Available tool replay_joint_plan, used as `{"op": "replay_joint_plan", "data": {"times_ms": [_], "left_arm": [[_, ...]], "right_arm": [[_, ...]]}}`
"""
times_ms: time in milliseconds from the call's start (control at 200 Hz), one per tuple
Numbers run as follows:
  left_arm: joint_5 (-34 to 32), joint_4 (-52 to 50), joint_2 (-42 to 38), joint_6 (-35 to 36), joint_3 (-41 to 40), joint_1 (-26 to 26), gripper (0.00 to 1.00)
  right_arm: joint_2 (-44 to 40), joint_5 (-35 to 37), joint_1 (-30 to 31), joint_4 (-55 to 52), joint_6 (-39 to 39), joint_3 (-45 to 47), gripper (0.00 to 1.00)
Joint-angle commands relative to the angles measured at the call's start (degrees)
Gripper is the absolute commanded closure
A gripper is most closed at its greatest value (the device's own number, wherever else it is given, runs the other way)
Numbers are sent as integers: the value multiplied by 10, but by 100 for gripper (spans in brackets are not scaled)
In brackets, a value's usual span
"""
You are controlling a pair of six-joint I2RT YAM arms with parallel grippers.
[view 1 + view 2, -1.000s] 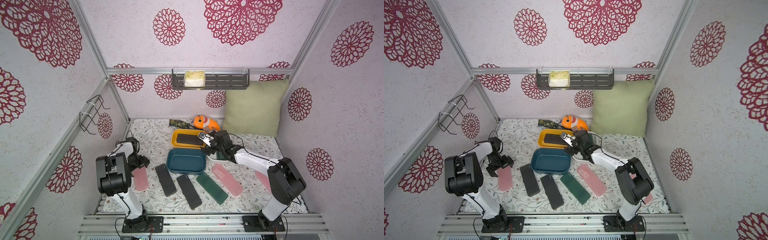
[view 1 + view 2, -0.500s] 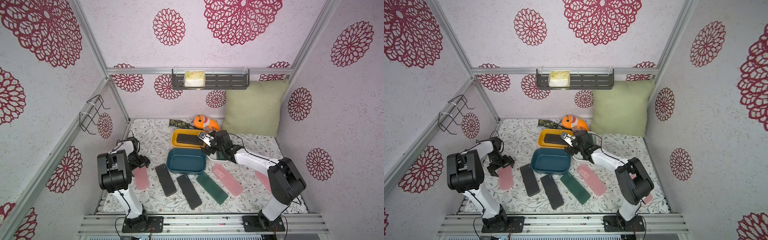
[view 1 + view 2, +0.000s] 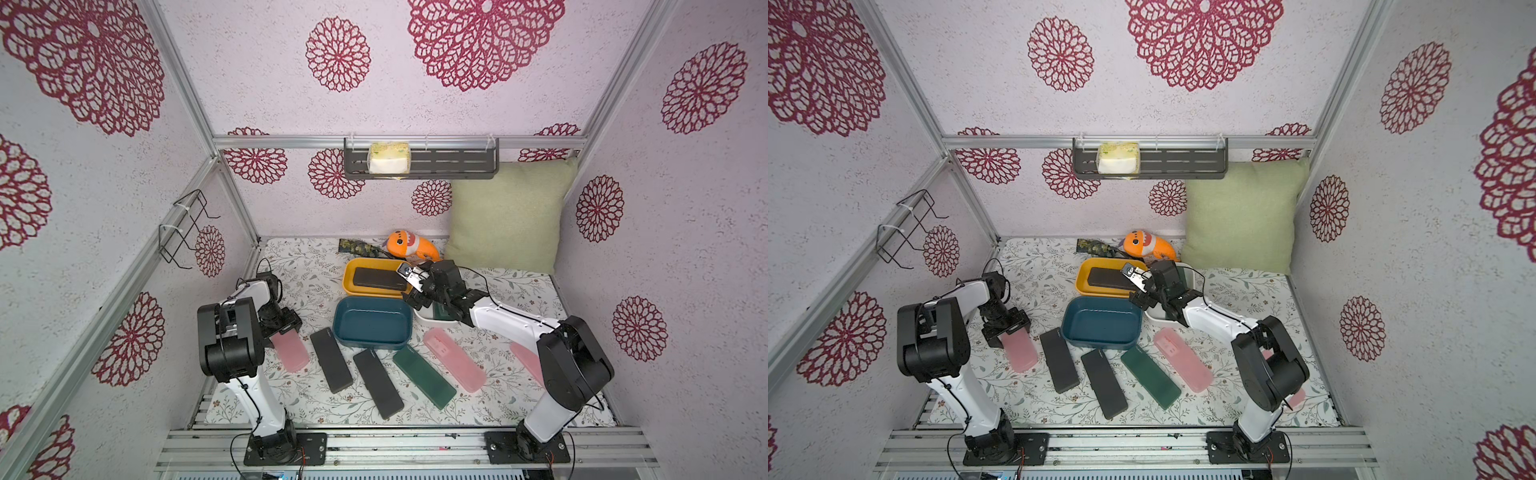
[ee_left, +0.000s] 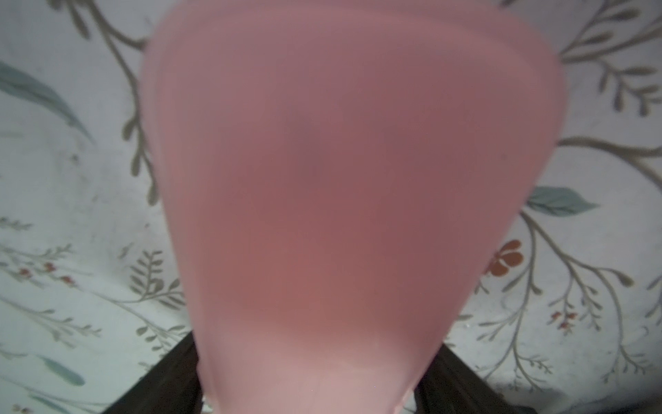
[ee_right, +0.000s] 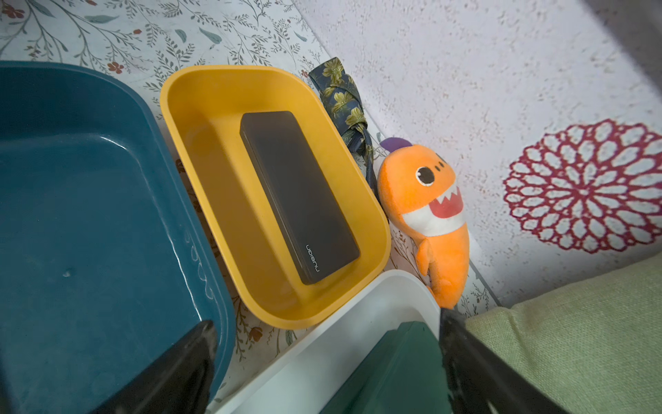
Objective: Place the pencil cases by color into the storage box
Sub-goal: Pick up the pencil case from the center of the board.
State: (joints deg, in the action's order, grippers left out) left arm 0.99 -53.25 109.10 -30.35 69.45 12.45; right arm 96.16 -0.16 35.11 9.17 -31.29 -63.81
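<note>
Arms rise from the near rail in both top views. The left arm folds back on itself with its elbow high. Its left gripper (image 3: 286, 328) points down at the far end of the left pink case (image 3: 292, 354), which lies flat at the left of the floral mat (image 3: 316, 266). The right arm reaches low and far toward the middle, with the right gripper (image 3: 415, 286) over the left part of the white tub (image 3: 422, 319).

A matte black case (image 3: 378, 279) lies in the glossy yellow tub (image 3: 348, 286), and the blue tub (image 3: 338, 328) sits just nearer. Near that, two black slabs (image 3: 331, 359), a loose green case (image 3: 424, 382) and a middle pink case (image 3: 454, 359) lie fanned on the mat, all flat with rounded corners.

In the left wrist view the pink case (image 4: 351, 200) fills the frame, smooth, frosted and blurred. Dark fingers (image 4: 168, 380) flank its end on both sides. Whether they press on it or only bracket it cannot be told.

In the right wrist view the fingers (image 5: 172, 372) stand wide and released. A dark green case (image 5: 390, 369) lies between them inside the white tub (image 5: 304, 358), beside one finger and apart from the other. The black case (image 5: 297, 197) shows small lettering at one end, and a plush orange toy (image 5: 430, 215) lies by the textured wall.
</note>
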Motion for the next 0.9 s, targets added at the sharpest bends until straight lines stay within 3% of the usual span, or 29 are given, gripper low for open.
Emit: {"op": "replay_joint_plan", "data": {"times_ms": [0, 385, 896], "left_arm": [[4, 65, 28, -5, 2, -12, 24], [-16, 47, -26, -47, 18, -16, 37], [-31, -35, -151, -104, 89, -53, 39]], "right_arm": [[-27, 3, -2, 11, 15, -2, 1], [-43, -3, -4, 15, 29, -2, 1], [-65, -13, -9, 20, 62, 6, 1]]}}
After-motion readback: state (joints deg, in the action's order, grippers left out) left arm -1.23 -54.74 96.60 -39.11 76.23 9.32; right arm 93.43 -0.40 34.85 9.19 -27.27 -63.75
